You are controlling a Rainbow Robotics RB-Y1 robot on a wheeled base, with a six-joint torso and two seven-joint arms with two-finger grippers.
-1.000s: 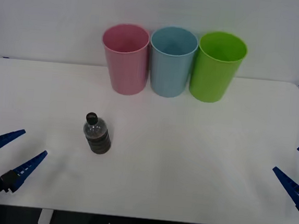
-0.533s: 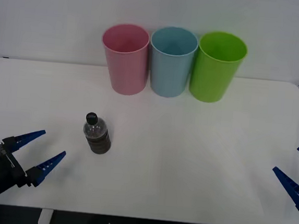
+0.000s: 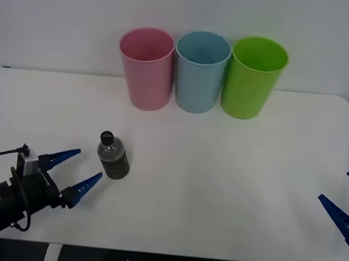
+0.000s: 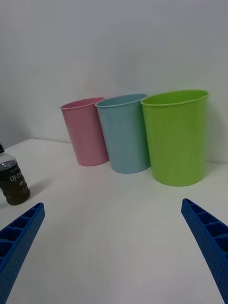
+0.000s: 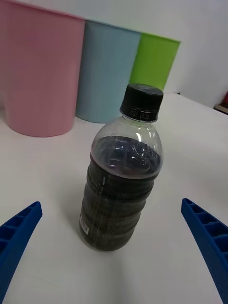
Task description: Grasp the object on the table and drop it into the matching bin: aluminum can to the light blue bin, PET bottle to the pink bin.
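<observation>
A small clear PET bottle (image 3: 113,157) with a black cap and dark lower body stands upright on the white table (image 3: 220,171), left of centre. My left gripper (image 3: 76,169) is open just to the left of it, fingers pointing at the bottle and apart from it. In the left wrist view the bottle (image 5: 122,178) stands between and beyond the open blue fingers (image 5: 18,233). The pink bin (image 3: 146,68), light blue bin (image 3: 200,71) and a green bin (image 3: 253,77) stand in a row at the back. My right gripper (image 3: 347,200) rests open at the table's right edge.
The three bins touch or nearly touch one another along the far edge by the wall. A wide bare stretch of table lies between the bottle and the bins. The right wrist view shows the bottle (image 4: 13,181) far off and the bins (image 4: 126,133) ahead.
My left arm has slid right and forward across the table from the left edge, closing on the bottle with its fingers still open. Bottle, bins and right arm have not moved.
</observation>
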